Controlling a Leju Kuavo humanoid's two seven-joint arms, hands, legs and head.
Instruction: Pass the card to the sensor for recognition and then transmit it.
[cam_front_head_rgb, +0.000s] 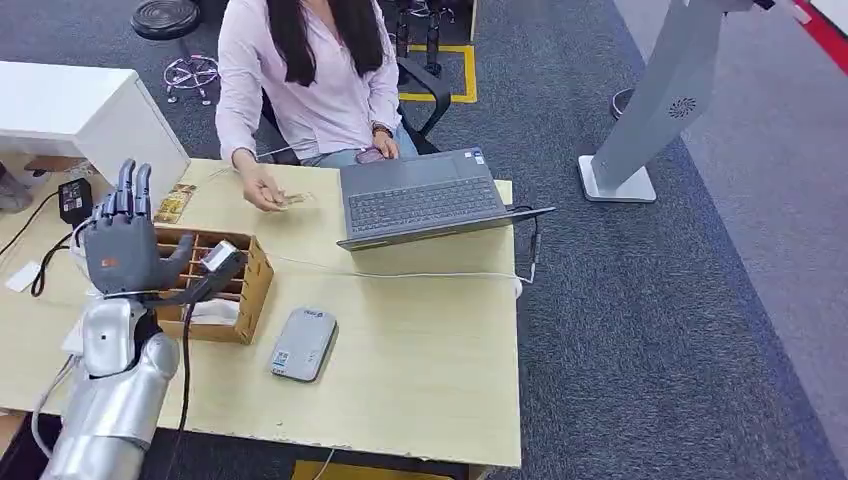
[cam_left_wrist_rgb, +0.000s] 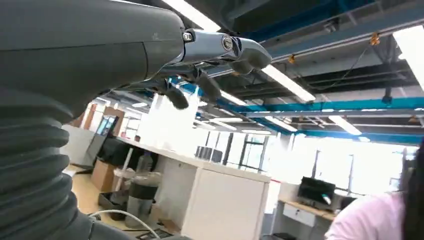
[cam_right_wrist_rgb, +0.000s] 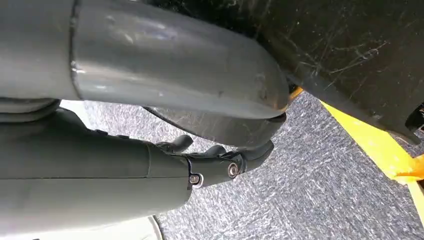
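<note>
Here the left hand (cam_front_head_rgb: 125, 245) is raised above the wooden compartment box (cam_front_head_rgb: 255, 285) at the surface's (cam_front_head_rgb: 420, 370) left, fingers (cam_front_head_rgb: 130, 190) spread upright and holding nothing. Right of the box lies the grey card sensor (cam_front_head_rgb: 303, 343), and beyond it a person's hand (cam_front_head_rgb: 262, 192) holds what may be a card (cam_front_head_rgb: 296, 200) beside the laptop (cam_front_head_rgb: 425, 195). The right hand (cam_right_wrist_rgb: 215, 160) hangs over carpet, fingers seemingly loosely curled and empty; lowering the left hand off-line could knock the box into the sensor.

**Free room on the desk**

Bare tabletop (cam_front_head_rgb: 420, 350) is left right of the grey sensor (cam_front_head_rgb: 303, 343). Beyond it, passage is blocked by the open laptop (cam_front_head_rgb: 425, 200) and its cable (cam_front_head_rgb: 400, 274). At left, room is taken by the wooden box (cam_front_head_rgb: 238, 290).
</note>
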